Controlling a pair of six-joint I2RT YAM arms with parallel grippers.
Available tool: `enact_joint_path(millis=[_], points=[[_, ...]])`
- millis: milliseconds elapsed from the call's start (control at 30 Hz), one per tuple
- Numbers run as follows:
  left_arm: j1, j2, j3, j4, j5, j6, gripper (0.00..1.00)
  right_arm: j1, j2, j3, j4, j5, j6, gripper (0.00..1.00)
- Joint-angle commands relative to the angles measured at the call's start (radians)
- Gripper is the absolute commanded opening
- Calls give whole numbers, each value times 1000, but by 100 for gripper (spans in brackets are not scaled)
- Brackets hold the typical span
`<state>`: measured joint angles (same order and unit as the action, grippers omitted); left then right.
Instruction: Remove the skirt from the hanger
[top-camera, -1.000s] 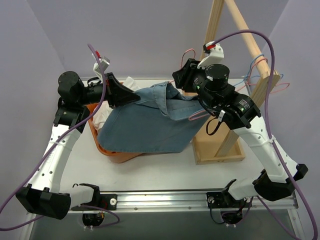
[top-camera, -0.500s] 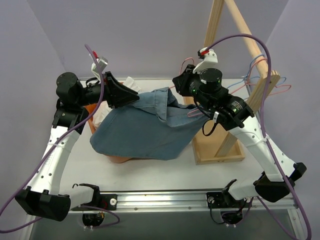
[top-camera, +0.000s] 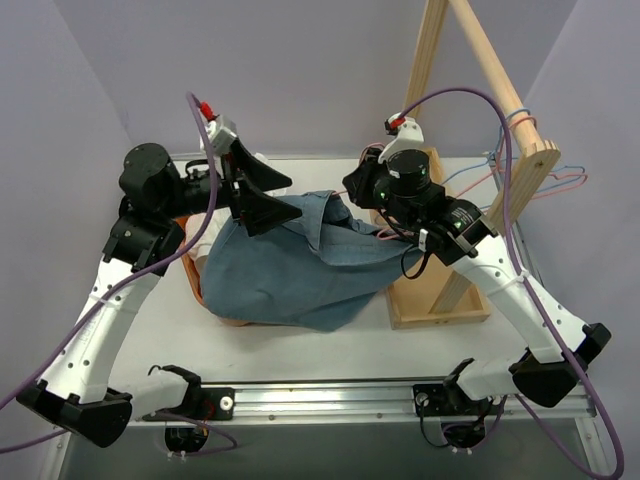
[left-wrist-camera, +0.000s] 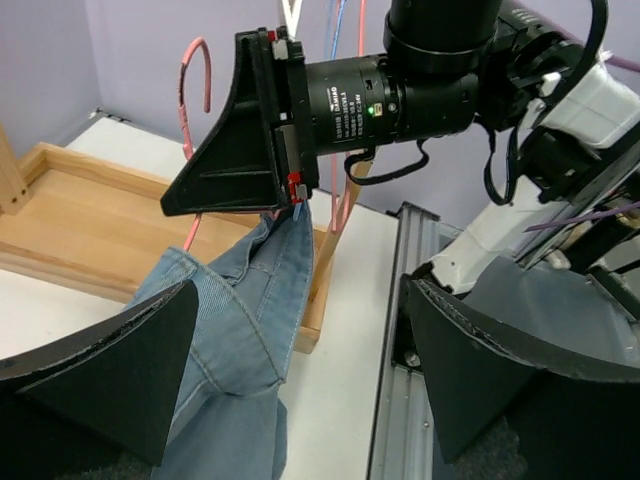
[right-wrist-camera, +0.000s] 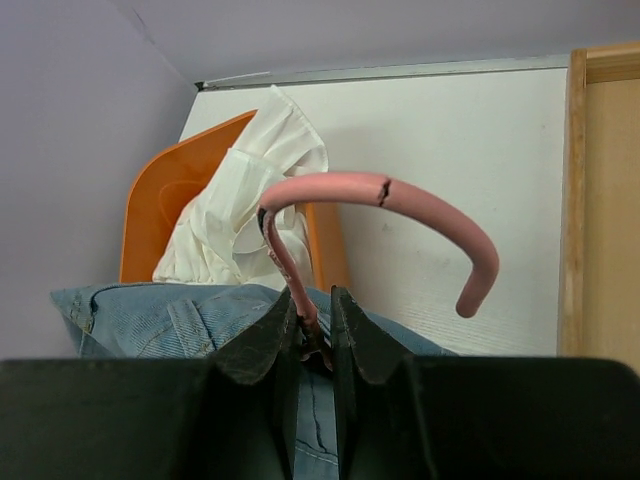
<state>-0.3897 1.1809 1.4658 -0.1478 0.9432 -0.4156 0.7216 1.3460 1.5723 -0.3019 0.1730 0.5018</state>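
The blue denim skirt (top-camera: 295, 265) hangs by its waistband from the pink hanger (right-wrist-camera: 400, 200) and drapes down over the orange basket (top-camera: 232, 318). My right gripper (right-wrist-camera: 312, 300) is shut on the hanger's thin neck just below the hook, with denim right under its fingers. In the top view the right gripper (top-camera: 350, 190) sits at the skirt's upper right corner. My left gripper (top-camera: 290, 197) hovers open at the skirt's upper left. In the left wrist view its wide jaws (left-wrist-camera: 300, 400) hold nothing, the skirt (left-wrist-camera: 240, 330) lies below them and the hanger's hook (left-wrist-camera: 190, 90) shows behind.
A white garment (right-wrist-camera: 240, 210) lies in the orange basket (right-wrist-camera: 150, 210) at the left. The wooden rack (top-camera: 440, 300) stands at the right with more hangers (top-camera: 540, 175) on its bar. A metal rail (top-camera: 330, 398) runs along the near edge.
The left gripper has opened, let go of the skirt and lifted a little to the right. The skirt has sagged lower. The right gripper closed tighter on the hanger and moved lower.
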Motion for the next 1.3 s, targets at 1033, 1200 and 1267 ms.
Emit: enact_joint_path(millis=[1033,1200,1267], points=[[-460,123,153,-397,-1107,261,94,6,-93,-14,113,-61,67,0],[-546,131,143,-392,-1221,268,94,4,-100,-23,119,-61,70,0],[-555,146,154,-403,-1258,268,94,6,-102,-26,125,-66,75,0]])
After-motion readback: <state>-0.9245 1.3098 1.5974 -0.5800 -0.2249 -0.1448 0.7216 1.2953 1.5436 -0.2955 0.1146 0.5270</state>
